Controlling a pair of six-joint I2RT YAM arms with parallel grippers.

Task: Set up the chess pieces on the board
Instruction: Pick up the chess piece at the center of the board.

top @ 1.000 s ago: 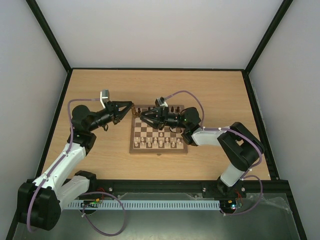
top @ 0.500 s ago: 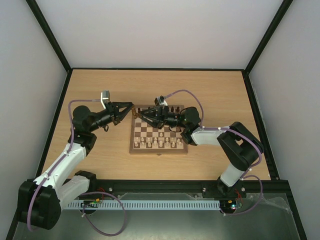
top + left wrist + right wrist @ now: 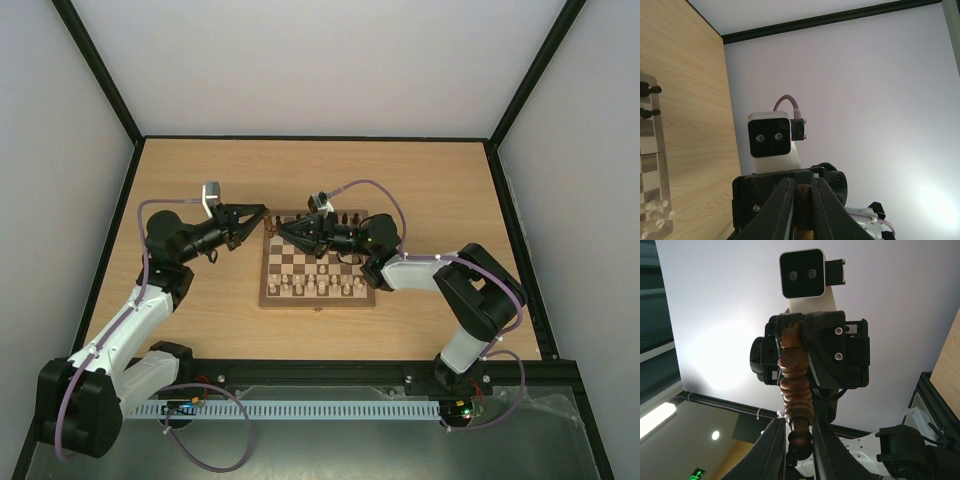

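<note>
**Dark piece bridging 2 end effectors at the board's far-left corner**

The main hazard is lying in the handover itself. 1 dark chess piece [image 3: 792, 390] is spanning the gap between the arms. The right end effector [image 3: 799, 432] is pinching 1 end of it between narrow fingers. The left end effector [image 3: 802, 182] is showing something brown filling its own narrow gap, so I am judging that both are clamping the same piece.

If either arm is pulling back while the other is gripping, the slim turned piece could be twisting loose. If both are letting go together, it is dropping. It is hanging at the far-left corner of the board [image 3: 264, 280], just beside the dark chessmen [image 3: 345, 216] standing along the far row. A fall could therefore be toppling neighbours or sending the piece rolling onto the bench [image 3: 420, 180]. I cannot tell which end is the base, so setting it down inverted is another risk.

In the top view the left arm is reaching in from the left, its end effector pointing right at that corner. The right arm is stretching across the board's far half, pointing left. Their tips are almost meeting, and the wrist cameras are facing each other. Pale chessmen [image 3: 320, 287] are standing in the near rows.
</note>
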